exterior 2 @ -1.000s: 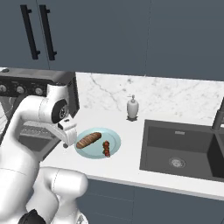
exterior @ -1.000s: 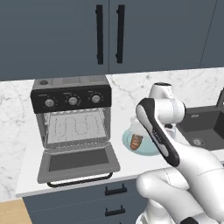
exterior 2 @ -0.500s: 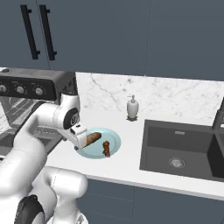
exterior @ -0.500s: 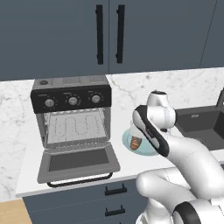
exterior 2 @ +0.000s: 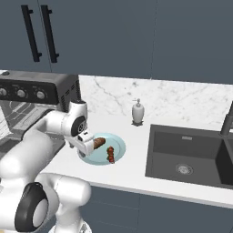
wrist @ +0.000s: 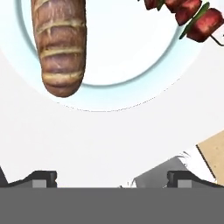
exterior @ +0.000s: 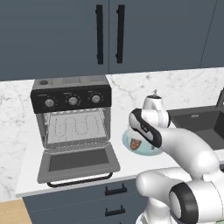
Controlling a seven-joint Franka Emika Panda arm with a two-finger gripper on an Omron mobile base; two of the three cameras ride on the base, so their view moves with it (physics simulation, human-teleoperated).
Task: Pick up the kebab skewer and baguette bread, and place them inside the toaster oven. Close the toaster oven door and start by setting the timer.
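Baguette bread (wrist: 59,46) showing rough, matt crust with pale slashes, lying on smooth glossy pale-blue plate (wrist: 131,78). Kebab skewer (wrist: 188,13) chunks looking matt red beside it. Toaster oven (exterior: 72,127) left of plate showing matt grey metal, wire rack, dark glassy toaster oven door (exterior: 78,162). Countertop (exterior 2: 132,136) looking plain white.

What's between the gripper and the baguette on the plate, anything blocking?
Nothing visible. In the hand view the open gripper looks straight at the baguette bread on the plate, with bare plate rim and counter between. The kebab skewer lies apart from the loaf, off to one side. The toaster oven door hangs open.
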